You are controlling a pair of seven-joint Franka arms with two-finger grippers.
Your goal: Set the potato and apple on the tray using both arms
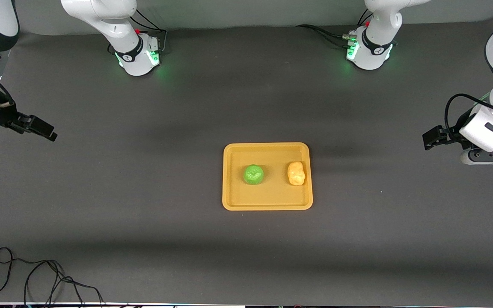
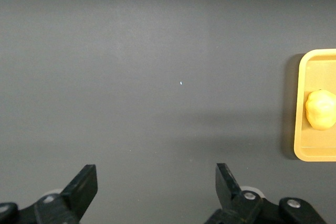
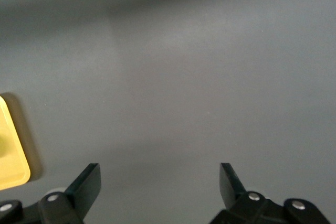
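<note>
Left hand (image 2: 152,192): spread, empty, over bare desk (image 1: 144,205), well apart from flat orange-yellow tray (image 1: 267,204).
Right hand (image 3: 157,192): spread, empty, likewise apart.
Tray: holds round green apple (image 1: 253,174), lumpy yellow-tan potato (image 1: 296,173).

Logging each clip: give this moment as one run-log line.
apple: on tray | potato: on tray | left claw: open, empty, over table | right claw: open, empty, over table

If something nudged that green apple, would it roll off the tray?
The apple looks round, so it would probably roll easily. The tray has a low raised rim that would likely stop a gentle roll. Its mottled surface may give some grip.
</note>
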